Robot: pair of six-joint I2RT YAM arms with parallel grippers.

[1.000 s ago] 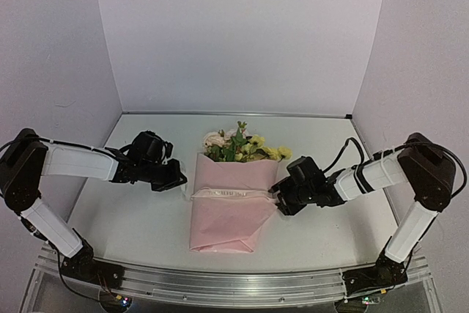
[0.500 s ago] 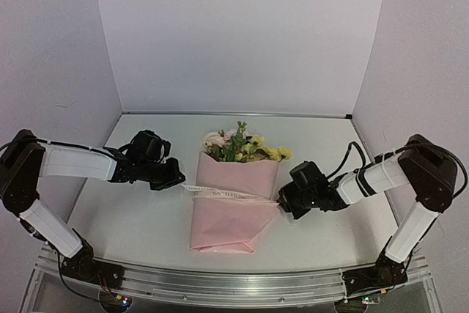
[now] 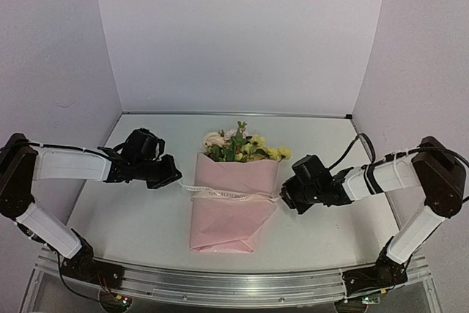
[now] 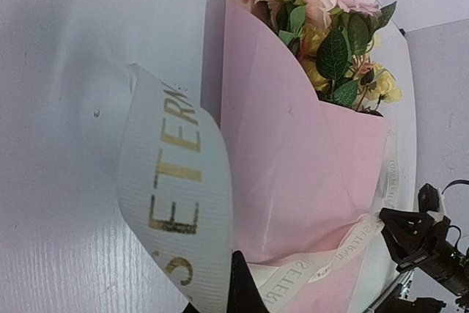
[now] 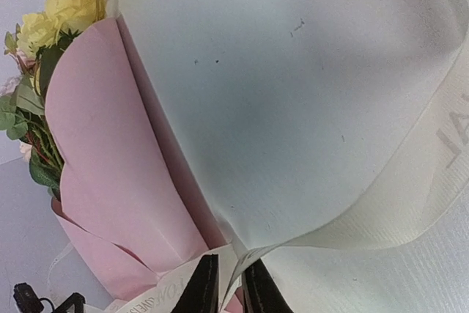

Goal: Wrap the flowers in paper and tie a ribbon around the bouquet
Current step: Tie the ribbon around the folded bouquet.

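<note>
The bouquet [image 3: 229, 207] lies in the middle of the table, pink paper [image 4: 300, 159] folded around the flowers [image 3: 242, 146], blooms pointing away from me. The cream lettered ribbon [image 3: 223, 193] runs across the paper's waist. My left gripper [image 3: 174, 178] is shut on the ribbon's left end just left of the paper; in the left wrist view the ribbon [image 4: 176, 188] curls up out of the jaws. My right gripper [image 3: 283, 198] sits at the paper's right edge. Its fingers [image 5: 201, 289] stand almost together with the ribbon [image 5: 236, 273] pinched between them.
The white table [image 3: 139, 218] is walled by pale panels at the back and both sides. A metal rail [image 3: 234, 284] with both arm bases runs along the near edge. The right arm's cable [image 3: 352, 148] loops above its forearm.
My right gripper has closed on the ribbon's right end and drawn back to the right. My left gripper has pulled a little to the left. The ribbon now stretches straighter across the paper.
</note>
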